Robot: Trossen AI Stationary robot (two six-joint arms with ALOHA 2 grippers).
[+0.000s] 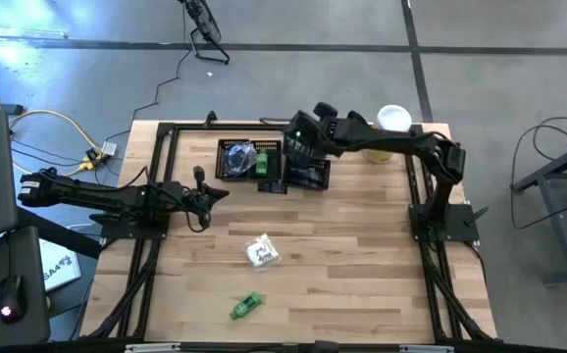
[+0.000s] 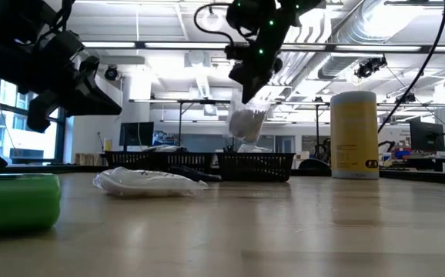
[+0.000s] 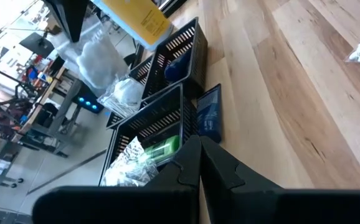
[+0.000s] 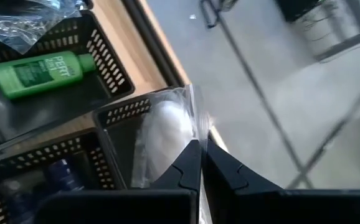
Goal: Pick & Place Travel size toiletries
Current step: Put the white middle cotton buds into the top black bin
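Observation:
My right gripper (image 1: pixel 298 147) (image 4: pixel 200 148) is over the two black mesh trays (image 1: pixel 227 169) at the table's far side, shut on a clear sachet with white contents (image 2: pixel 247 121). A green bottle (image 4: pixel 40 71) and crinkly clear packets lie in the left tray; a dark blue item (image 4: pixel 61 175) lies in the right tray (image 2: pixel 257 165). A blue packet (image 3: pixel 208 113) lies flat on the table against the trays' near side. A white sachet (image 1: pixel 262 252) and a green tube (image 1: pixel 246 306) lie on the near table. My left gripper (image 1: pixel 203 192) (image 3: pixel 198 155) hovers shut at the table's left, holding nothing. My right gripper pinches the clear sachet by its upper edge (image 4: pixel 187 124) between the two fingers, coming from above and pointing down. The sachet hangs below the fingers (image 2: pixel 247 121), lifted clear, above the right mesh tray.
A large yellow cylinder with a white lid (image 1: pixel 391 123) (image 2: pixel 353 135) stands at the far right corner, behind my right arm. A black frame (image 1: pixel 166 132) borders the tabletop. The wooden middle of the table around the white sachet is bare.

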